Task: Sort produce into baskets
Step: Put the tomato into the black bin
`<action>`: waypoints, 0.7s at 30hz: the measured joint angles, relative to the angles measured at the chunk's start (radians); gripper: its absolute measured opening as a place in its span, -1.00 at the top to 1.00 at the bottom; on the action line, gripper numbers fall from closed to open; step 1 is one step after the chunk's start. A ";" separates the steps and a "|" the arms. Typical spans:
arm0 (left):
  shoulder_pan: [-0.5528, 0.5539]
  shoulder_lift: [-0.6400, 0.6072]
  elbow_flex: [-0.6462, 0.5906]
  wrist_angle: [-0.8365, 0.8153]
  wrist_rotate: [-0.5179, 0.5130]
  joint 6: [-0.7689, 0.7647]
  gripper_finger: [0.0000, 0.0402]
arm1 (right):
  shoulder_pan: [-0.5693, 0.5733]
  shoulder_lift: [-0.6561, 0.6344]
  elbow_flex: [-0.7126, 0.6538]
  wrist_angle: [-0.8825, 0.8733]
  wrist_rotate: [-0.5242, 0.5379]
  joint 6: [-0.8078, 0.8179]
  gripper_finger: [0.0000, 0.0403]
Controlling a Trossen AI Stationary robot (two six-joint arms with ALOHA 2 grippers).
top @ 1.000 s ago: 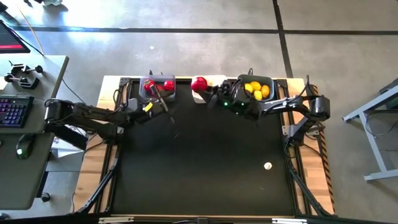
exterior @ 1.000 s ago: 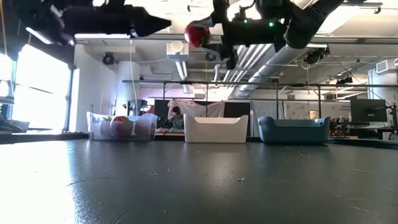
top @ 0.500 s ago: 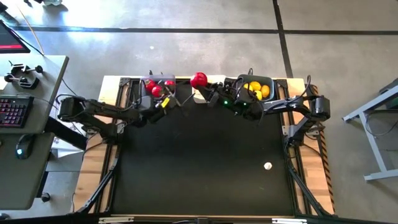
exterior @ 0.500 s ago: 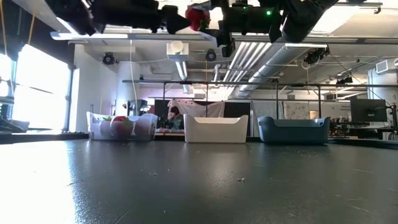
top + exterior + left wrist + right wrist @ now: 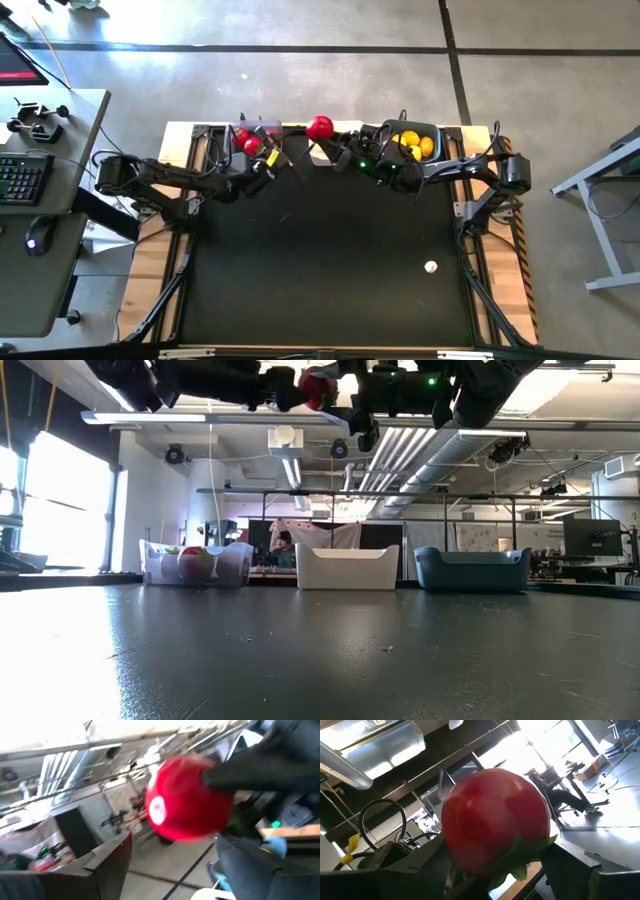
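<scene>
Red tomato (image 5: 495, 825) in right tool (image 5: 330, 150), labelled

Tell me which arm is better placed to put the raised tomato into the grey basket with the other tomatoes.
Probably the left. The right gripper holds the tomato in the air, but the grey basket lies on the left arm's side, and the open left gripper is right beside the tomato.

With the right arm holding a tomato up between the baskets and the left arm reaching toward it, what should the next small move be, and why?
Probably the left tool should edge closer and close on the tomato. The right tool grips it high above the table, over the white basket, while the other tomatoes lie in the grey basket on the left arm's side, so a handover looks likely.
</scene>
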 joint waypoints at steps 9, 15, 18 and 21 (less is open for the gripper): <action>-0.006 -0.007 0.000 -0.037 -0.045 -0.050 0.40 | 0.000 0.000 0.000 0.006 -0.002 -0.021 -0.27; -0.006 -0.006 0.000 -0.107 -0.044 -0.038 0.93 | 0.000 0.000 0.000 0.002 -0.002 -0.039 -0.27; -0.006 -0.006 0.000 -0.148 -0.030 -0.039 0.92 | 0.000 0.000 0.000 -0.002 -0.002 -0.040 -0.27; -0.005 -0.008 0.000 -0.147 -0.053 -0.031 0.88 | 0.000 0.000 0.000 -0.005 -0.002 -0.050 -0.27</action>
